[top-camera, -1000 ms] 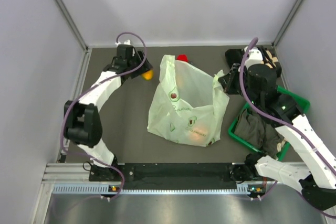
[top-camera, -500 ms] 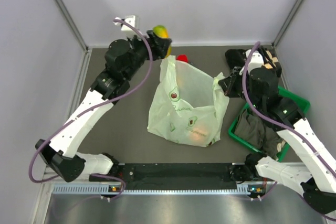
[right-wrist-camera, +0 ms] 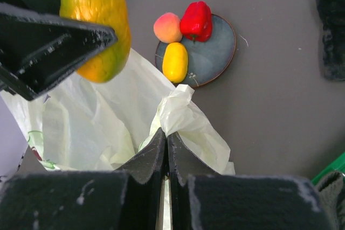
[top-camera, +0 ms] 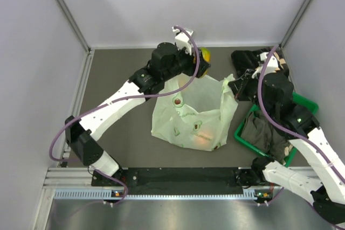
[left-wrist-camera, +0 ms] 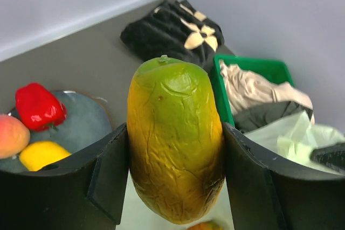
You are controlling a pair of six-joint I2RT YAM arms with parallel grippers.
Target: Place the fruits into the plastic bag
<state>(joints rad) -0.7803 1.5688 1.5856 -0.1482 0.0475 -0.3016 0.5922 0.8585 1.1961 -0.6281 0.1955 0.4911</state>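
Observation:
A green-and-yellow mango (left-wrist-camera: 173, 133) hangs in the air with my left gripper (left-wrist-camera: 175, 179) shut on it, one finger on each side. In the top view the mango (top-camera: 205, 55) sits above the back rim of the pale green plastic bag (top-camera: 191, 114). My right gripper (right-wrist-camera: 166, 139) is shut on the bag's bunched right handle and holds that side up, seen from above at the right gripper (top-camera: 233, 85). An orange fruit (top-camera: 201, 140) shows through the bag. A red fruit (right-wrist-camera: 196, 21), a peach-coloured one (right-wrist-camera: 167, 27) and a yellow one (right-wrist-camera: 175, 62) lie on a grey plate (right-wrist-camera: 218, 52).
A green basket (top-camera: 299, 102) of clothes (top-camera: 263, 133) stands at the right, by my right arm. Dark folded clothes with pale flowers (left-wrist-camera: 175, 28) lie in the back right corner. The plate is just behind the bag, hidden under my left arm in the top view.
My left arm has swung from the back left, up and rightward, carrying the mango to above the bag's back rim. The right gripper has kept its hold on the handle.

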